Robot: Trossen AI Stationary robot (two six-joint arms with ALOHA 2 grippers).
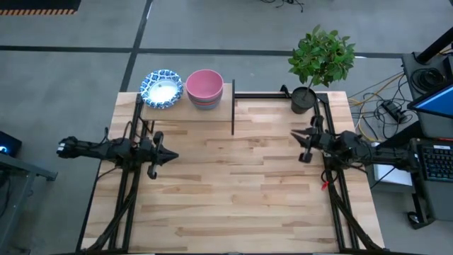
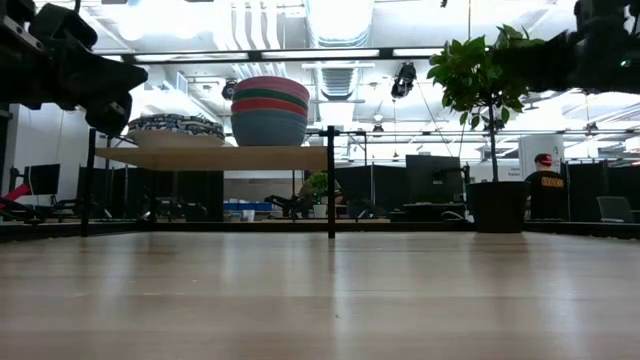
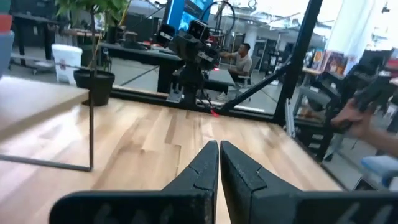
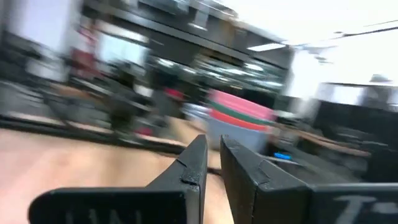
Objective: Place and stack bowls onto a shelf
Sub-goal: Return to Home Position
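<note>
Bowls (image 1: 204, 85) are lying in neither pair of jaws: the left gripper (image 1: 172, 156) and the right gripper (image 1: 297, 145) are both hovering over the table (image 1: 233, 205), jaws together and empty. Beyond the left gripper, both stacks are sitting side by side on the shelf (image 2: 210, 158), so the left arm is standing nearer; no further reach seems needed.

At the far left of my counter (image 1: 233, 184) stands the shelf (image 2: 250, 157). The shallow bowls (image 1: 161, 88) are on its left half and the deep bowls (image 1: 204, 88) are stacked just beside them on its right half. The plant pot (image 1: 303, 100) stands at the far right corner, well apart from the shelf.
</note>
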